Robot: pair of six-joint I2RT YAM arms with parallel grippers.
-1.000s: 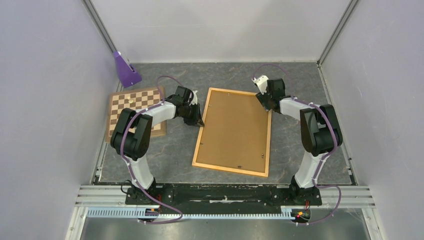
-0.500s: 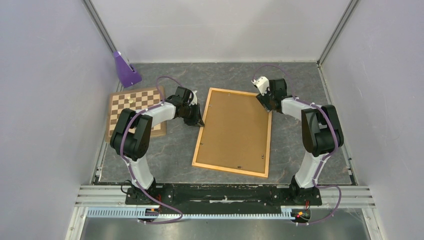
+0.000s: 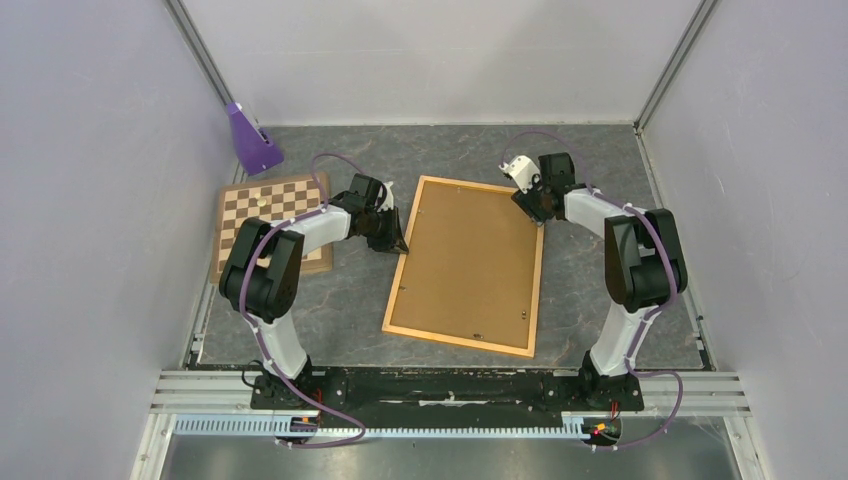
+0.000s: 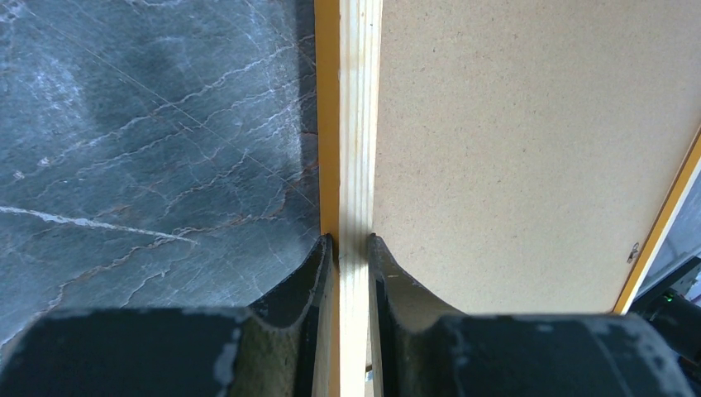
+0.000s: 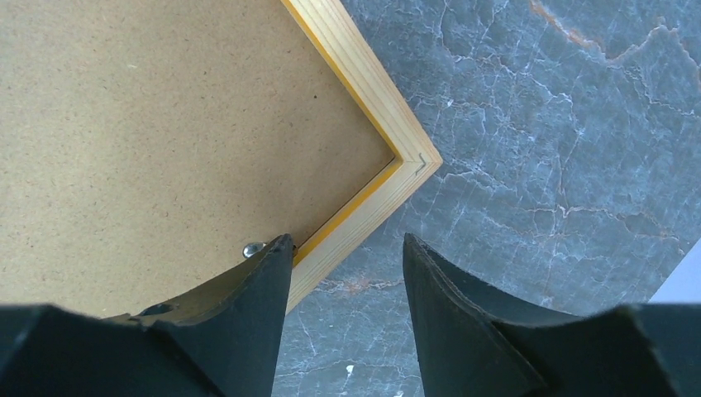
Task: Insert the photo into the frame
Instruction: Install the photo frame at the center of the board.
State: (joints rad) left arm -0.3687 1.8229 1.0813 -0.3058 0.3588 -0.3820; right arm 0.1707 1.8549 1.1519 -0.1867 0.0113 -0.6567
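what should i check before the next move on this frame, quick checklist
1. left gripper clamped on the left rail of the frame: ok, jaws shut on it.
2. right gripper gripping the right rail: not ok, jaws open, straddling it near the far corner.
3. frame lying back side up on the table: ok.
4. photo located: cannot tell, not in view.
5. chessboard apart from the frame: ok.

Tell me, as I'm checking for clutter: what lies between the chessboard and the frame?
Top view: only the left gripper, shut on the frame's left rail, over grey table.
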